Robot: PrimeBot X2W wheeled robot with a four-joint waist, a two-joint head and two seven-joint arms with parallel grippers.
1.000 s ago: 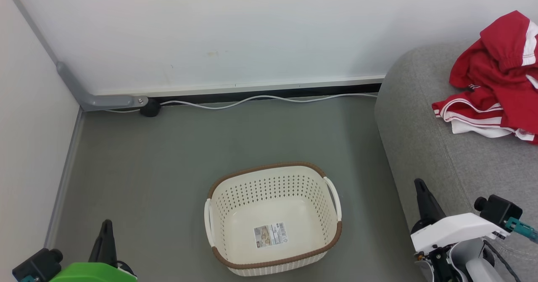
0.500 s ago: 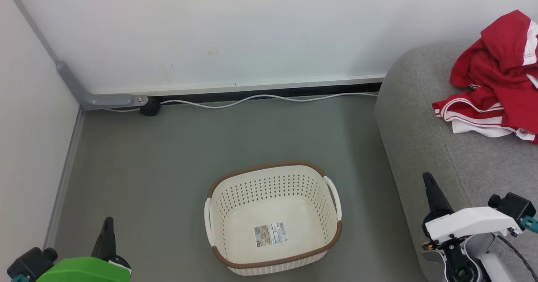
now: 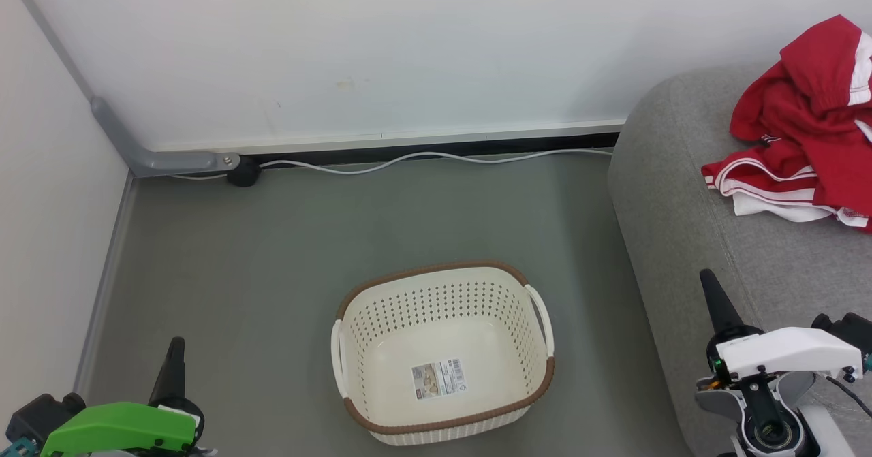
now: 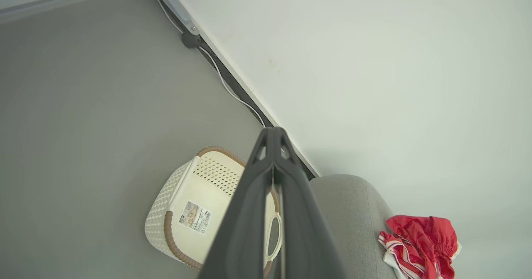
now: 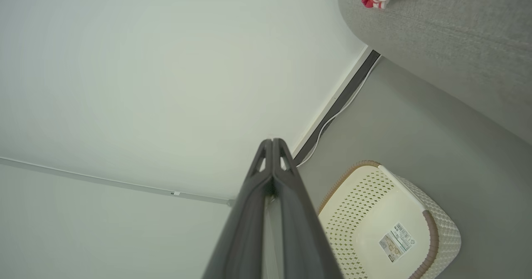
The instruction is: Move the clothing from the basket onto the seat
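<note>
- The left claw (image 4: 272, 137) has its two dark fingers pressed together, holding nothing; it hangs over the floor (image 3: 272, 253) near the left wall.
- The right claw (image 5: 272, 145) is likewise closed tight and empty, pointing up by the near side edge of the seat (image 3: 681, 225).
- Between the two claws, the basket (image 3: 436, 300) stands upright on the floor, just beside the seat but apart from it, its label sticker (image 3: 439, 379) showing on its bare bottom.
- The clothing (image 3: 811, 130) lies in a crumpled heap on the seat's top, toward its far end by the back wall, well apart from the basket.
- A white cable (image 3: 422, 159) runs along the floor's far edge.
</note>
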